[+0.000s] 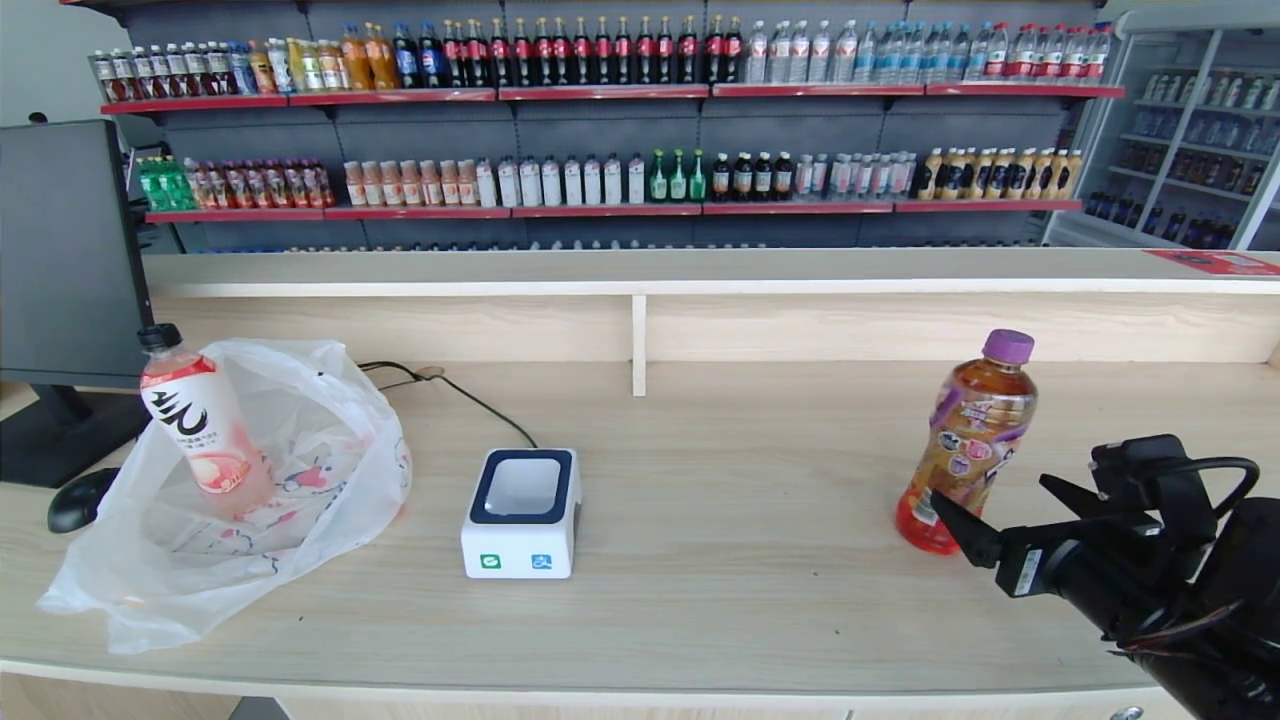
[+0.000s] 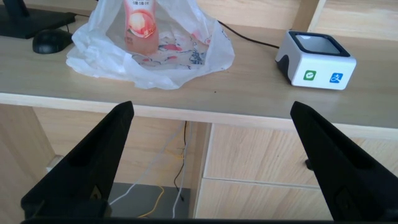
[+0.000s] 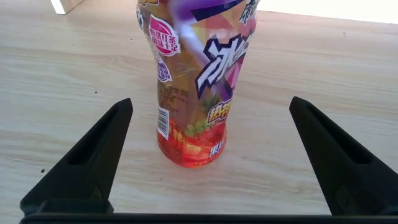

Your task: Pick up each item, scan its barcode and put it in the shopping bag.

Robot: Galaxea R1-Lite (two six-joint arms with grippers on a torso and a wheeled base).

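Scanner [image 1: 521, 512] between shopping bag [image 1: 350, 440] and bottle [image 1: 968, 440], mouse [image 1: 80, 500] beside bag

Matt wood counter [image 1: 760, 520]; glossy plastic bag [image 1: 330, 440]

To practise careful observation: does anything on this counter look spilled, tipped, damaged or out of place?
Nothing stands out. The pink bottle stands in the bag, the purple-capped bottle stands upright on the counter, the scanner sits between them, and nothing is spilled.
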